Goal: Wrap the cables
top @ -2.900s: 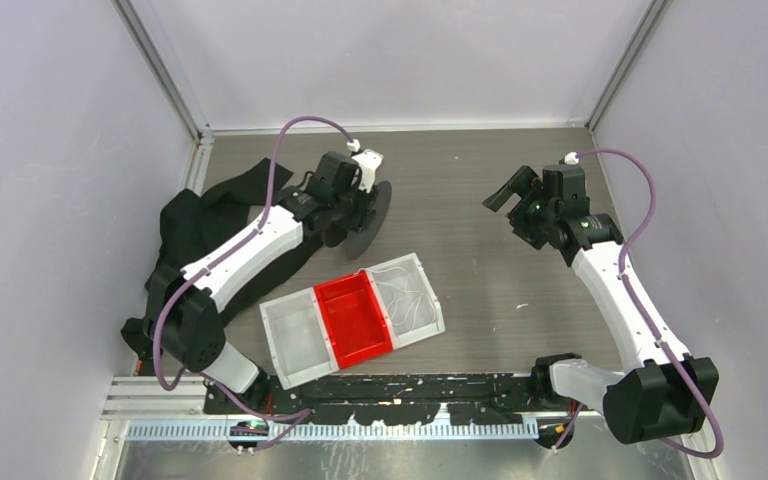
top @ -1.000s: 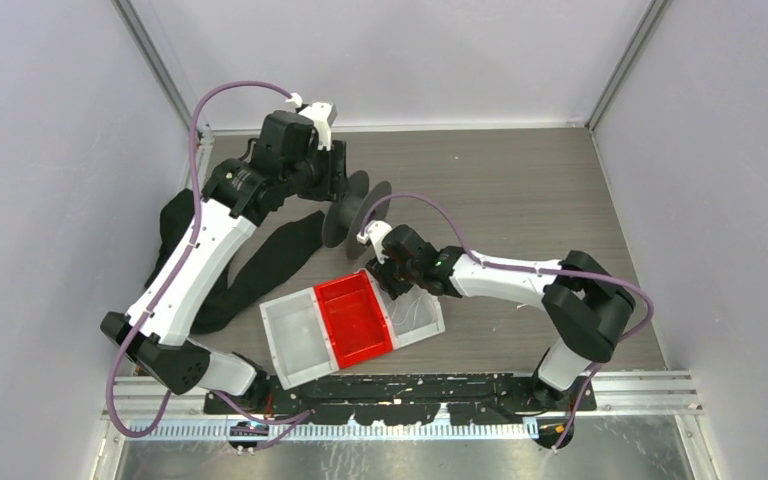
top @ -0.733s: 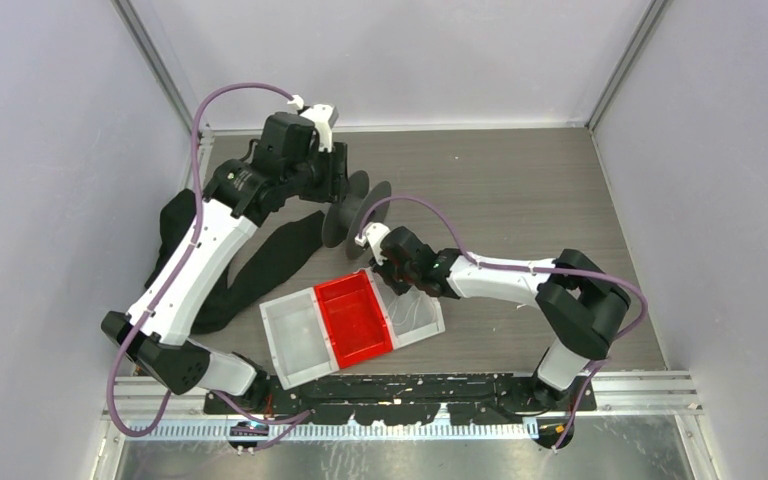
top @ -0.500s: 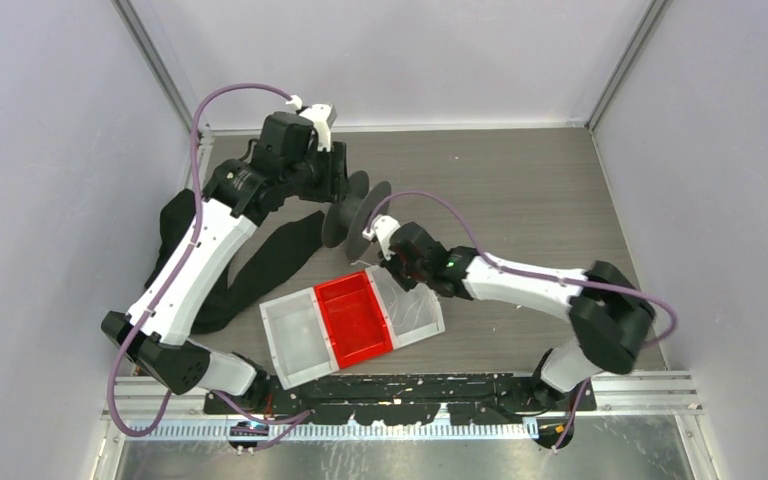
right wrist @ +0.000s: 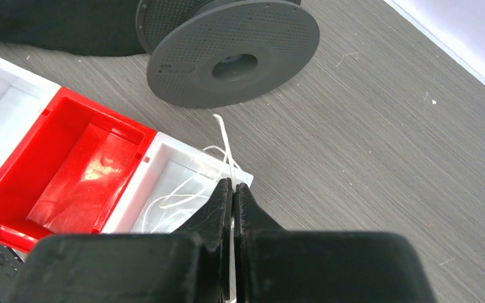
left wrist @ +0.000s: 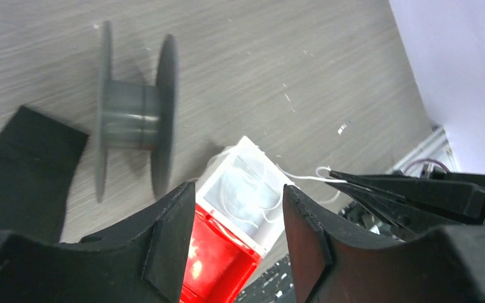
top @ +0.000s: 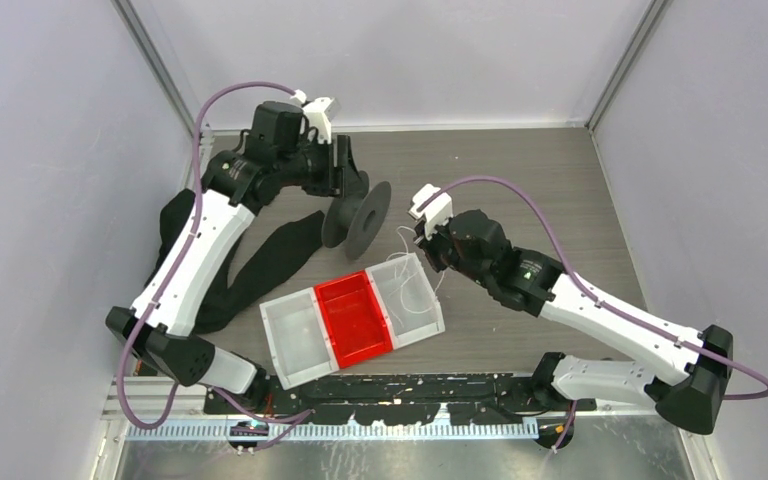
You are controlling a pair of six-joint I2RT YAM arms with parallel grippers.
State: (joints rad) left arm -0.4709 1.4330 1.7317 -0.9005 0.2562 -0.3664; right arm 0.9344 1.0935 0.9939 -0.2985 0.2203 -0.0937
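Thin white cables (right wrist: pixel 177 201) lie curled in the clear bin (top: pixel 422 312). My right gripper (right wrist: pixel 232 183) is shut on one cable (right wrist: pixel 225 136), and the strand rises out of the bin's far corner. From above, the right gripper (top: pixel 427 255) hovers just past that bin with the cable (top: pixel 400 262) trailing from it. A grey spool (top: pixel 358 215) stands on the table. My left gripper (top: pixel 348 172) is just behind the spool. In the left wrist view the left gripper (left wrist: pixel 239 188) is open with nothing between its fingers, and the spool (left wrist: pixel 132 120) sits apart from them.
A red bin (top: pixel 355 318) sits between the clear one and a second clear bin in a row. Black cloth (top: pixel 210 250) lies at the left under the left arm. Walls enclose the table on three sides.
My right gripper shut on a cable in the clear bin, then rose and drew back to the right with it. The left gripper shifted slightly toward the back.
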